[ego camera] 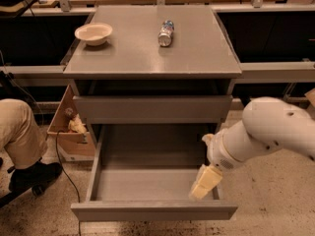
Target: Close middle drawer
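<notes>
The middle drawer (147, 183) stands pulled far out of the grey cabinet (78, 90) towards the near side. Its long grey tray lies open to view, and its flat front panel runs along the near edge of the scene. The floor of the tray shows plain matte grey from the left wall to the right.

The gripper (204, 182) is cream-coloured and hangs tilted over the near right corner of this tray, just inside the right wall and close behind the front panel. Whether it touches the drawer cannot be told, but it is spread open. The thick white arm (268, 134) carrying it reaches in from the right side.

Directly above the open tray sits the upper drawer (152, 109), its grey front close to the cabinet body, with a dark gap between it and the cabinet top.

On the cabinet top a pale bowl (93, 33) stands upright at the far left. A small can (166, 32) lies on its side near the middle, well apart from the bowl.

Left of the cabinet a cardboard box (69, 139) rests on the speckled floor (275, 205). Further left are a person's tan trouser leg (19, 132) and black shoe (32, 175).
</notes>
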You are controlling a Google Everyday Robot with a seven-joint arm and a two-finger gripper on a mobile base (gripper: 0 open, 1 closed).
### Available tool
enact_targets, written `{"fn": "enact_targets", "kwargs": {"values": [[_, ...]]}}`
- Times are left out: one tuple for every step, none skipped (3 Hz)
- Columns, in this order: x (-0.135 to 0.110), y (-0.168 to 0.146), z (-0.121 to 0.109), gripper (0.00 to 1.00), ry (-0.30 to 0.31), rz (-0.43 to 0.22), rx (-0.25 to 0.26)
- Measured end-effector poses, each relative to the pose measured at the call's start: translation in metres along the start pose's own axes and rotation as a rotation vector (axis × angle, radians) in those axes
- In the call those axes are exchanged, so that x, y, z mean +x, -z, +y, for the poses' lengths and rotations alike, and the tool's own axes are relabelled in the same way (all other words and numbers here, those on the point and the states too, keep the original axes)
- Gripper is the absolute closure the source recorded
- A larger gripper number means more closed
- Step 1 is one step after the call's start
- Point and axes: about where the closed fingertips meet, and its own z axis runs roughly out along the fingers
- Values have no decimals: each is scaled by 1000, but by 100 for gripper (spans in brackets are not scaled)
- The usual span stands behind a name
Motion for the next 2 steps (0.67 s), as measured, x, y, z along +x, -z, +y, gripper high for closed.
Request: {"fn": "enact_targets", "kwargs": {"values": [[22, -31, -5, 0, -35, -39, 0], [38, -62, -12, 0, -52, -81, 16]]}}
